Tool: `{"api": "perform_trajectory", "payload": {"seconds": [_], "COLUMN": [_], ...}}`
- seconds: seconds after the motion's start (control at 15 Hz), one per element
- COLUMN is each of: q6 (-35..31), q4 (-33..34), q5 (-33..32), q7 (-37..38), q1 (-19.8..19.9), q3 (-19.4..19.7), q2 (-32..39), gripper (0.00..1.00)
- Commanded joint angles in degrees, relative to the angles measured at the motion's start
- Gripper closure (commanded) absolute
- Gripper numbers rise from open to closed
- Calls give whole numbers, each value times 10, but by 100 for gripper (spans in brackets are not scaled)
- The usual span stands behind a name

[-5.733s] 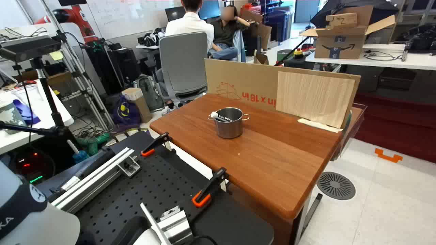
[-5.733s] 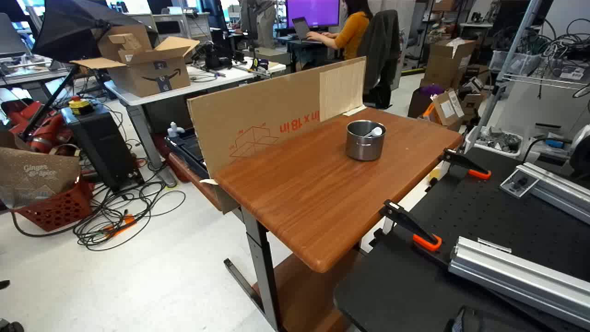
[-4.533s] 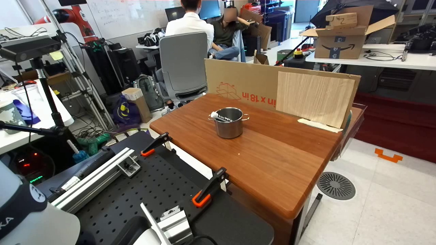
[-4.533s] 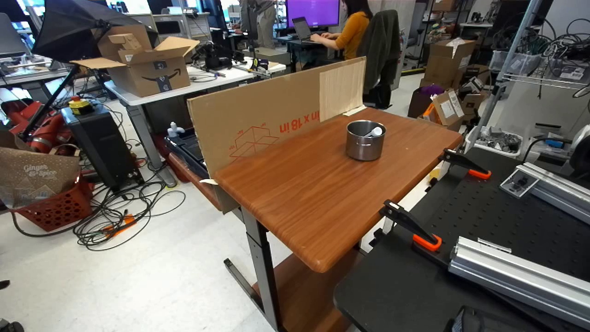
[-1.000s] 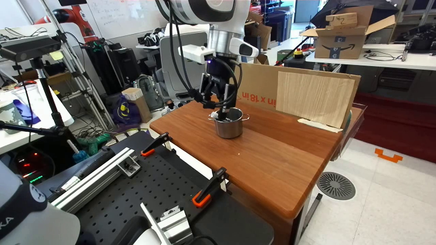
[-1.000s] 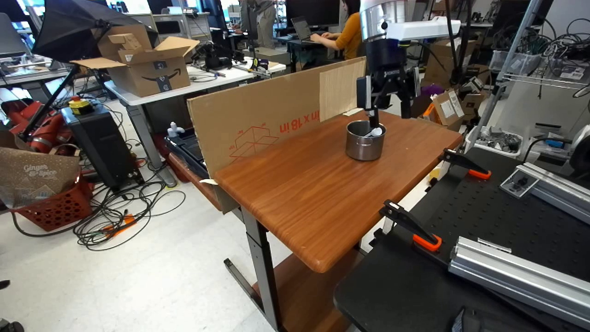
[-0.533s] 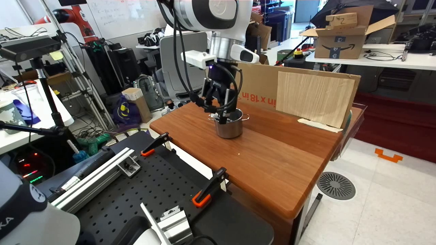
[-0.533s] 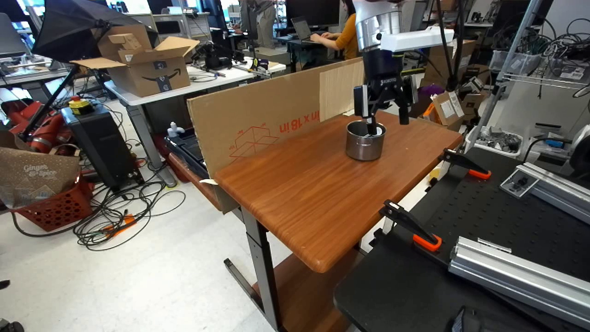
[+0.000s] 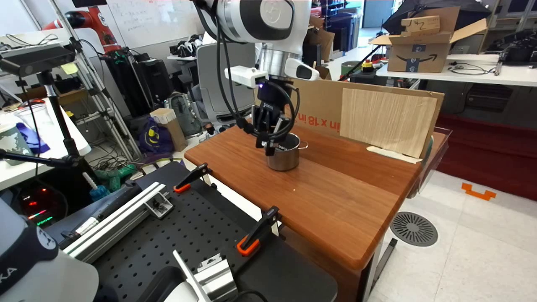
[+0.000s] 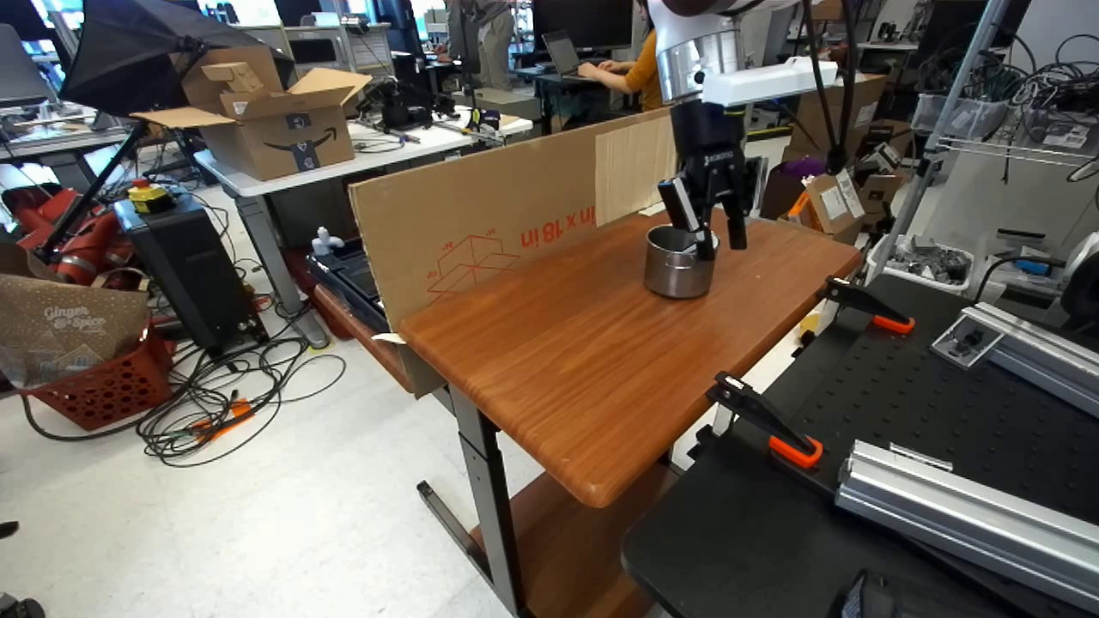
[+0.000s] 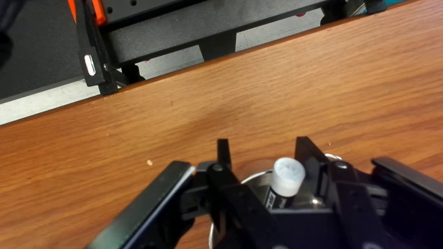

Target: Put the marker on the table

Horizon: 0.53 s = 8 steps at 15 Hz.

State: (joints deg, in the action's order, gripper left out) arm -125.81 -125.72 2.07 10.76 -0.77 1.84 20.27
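A marker (image 11: pixel 283 188) with a white end and a black, lettered barrel leans inside the metal pot (image 9: pixel 283 160), its white end up at the rim. The pot (image 10: pixel 675 276) stands on the reddish-brown table (image 9: pixel 335 205). My gripper (image 11: pixel 265 148) points down at the pot's rim with its jaws partly apart. In the wrist view the marker's white end lies between the fingers, close beside the right one; whether they touch I cannot tell. A clear gap parts it from the left finger (image 11: pixel 223 152). In an exterior view my gripper (image 10: pixel 722 247) hides most of the marker.
A cardboard panel (image 10: pixel 481 223) stands upright along the table's far edge. On the near side is a black perforated bench (image 9: pixel 201 235) with metal rails. Black and orange clamps (image 9: pixel 260 230) sit at the table's near edge.
The arm, out of view at first, has come down over the pot. In the last second my gripper has shifted toward the pot's bench-side rim and its fingers have drawn closer together. The pot has stayed put.
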Motion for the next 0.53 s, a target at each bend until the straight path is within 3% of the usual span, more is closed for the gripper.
{"api": "perform_trajectory", "payload": {"seconds": [0.0,0.2,0.47], "q6": [4,7,15], "q4": [12,13,20], "q5": [-16,-13,-2], "q7": [14,12,6], "q1": [-7,-7,-3], "q3": [5,4,0], "q2": [10,9,5], "gripper": [79,99,95]}}
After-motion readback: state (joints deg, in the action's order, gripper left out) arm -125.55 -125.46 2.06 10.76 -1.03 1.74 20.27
